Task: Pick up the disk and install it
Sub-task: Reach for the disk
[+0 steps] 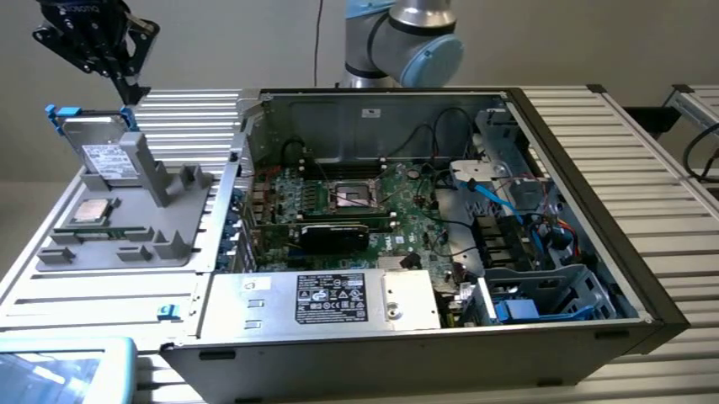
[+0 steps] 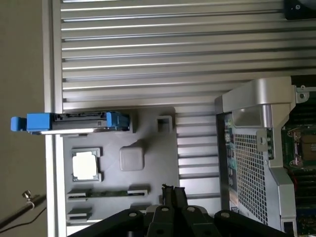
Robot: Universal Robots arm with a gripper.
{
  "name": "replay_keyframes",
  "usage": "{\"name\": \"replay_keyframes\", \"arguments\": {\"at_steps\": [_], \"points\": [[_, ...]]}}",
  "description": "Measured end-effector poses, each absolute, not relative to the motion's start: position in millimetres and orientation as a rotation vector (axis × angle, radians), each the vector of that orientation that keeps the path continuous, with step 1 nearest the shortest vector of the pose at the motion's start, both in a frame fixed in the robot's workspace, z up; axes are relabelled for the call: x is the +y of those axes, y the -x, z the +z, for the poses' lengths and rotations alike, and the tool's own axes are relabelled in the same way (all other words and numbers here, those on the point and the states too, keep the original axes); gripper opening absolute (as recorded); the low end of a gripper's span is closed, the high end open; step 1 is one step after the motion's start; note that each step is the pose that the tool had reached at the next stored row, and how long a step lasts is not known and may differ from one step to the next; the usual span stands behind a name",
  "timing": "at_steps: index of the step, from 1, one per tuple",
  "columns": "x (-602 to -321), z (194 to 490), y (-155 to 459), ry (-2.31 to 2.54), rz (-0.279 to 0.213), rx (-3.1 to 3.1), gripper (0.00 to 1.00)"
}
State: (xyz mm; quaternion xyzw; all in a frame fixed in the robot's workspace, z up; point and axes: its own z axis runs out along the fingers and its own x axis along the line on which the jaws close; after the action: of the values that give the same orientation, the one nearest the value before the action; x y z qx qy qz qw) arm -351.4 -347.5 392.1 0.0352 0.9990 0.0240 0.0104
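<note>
An open computer case (image 1: 450, 210) is being shown on a slatted metal counter (image 1: 191, 109), filling the centre and right of the exterior view. At the left of that frame a grey fixture (image 1: 168, 223) is carrying the disk (image 1: 107, 156). The disk is being held upright in a slot at the fixture's far end, with its blue bracket (image 1: 62, 111) showing along the top edge. A small square processor chip (image 1: 93, 212) is lying flat just in front of it.

In the upper left corner the black end effector (image 1: 130, 91) is hanging above the disk, apart from it. Its fingers are pressed together and nothing is being gripped. In the wrist view the disk (image 2: 74, 122) is being seen edge-on, as a thin silver strip with blue ends. The end effector (image 2: 173, 192) is being seen there well apart from it.

The step in hand is judged to be the approach for the pick-up. For it to be done well, the fingers would need to be opened before any descent, since closed tips would strike the top edge. The end effector would best be centred over the thin edge, with the pads facing the two broad faces. It would then be lowered straight, so that the disk is not tipped in its slot and the chip is not touched. A drive cage (image 1: 540, 295) with blue fittings, at the lower right of the case, looks like the place meant for the disk, though that cannot be confirmed.
</note>
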Motion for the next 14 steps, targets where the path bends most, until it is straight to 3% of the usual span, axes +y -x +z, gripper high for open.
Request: {"name": "replay_keyframes", "arguments": {"at_steps": [14], "points": [[-326, 392, 394, -0.106, 0.075, 3.118, 0.11]]}}
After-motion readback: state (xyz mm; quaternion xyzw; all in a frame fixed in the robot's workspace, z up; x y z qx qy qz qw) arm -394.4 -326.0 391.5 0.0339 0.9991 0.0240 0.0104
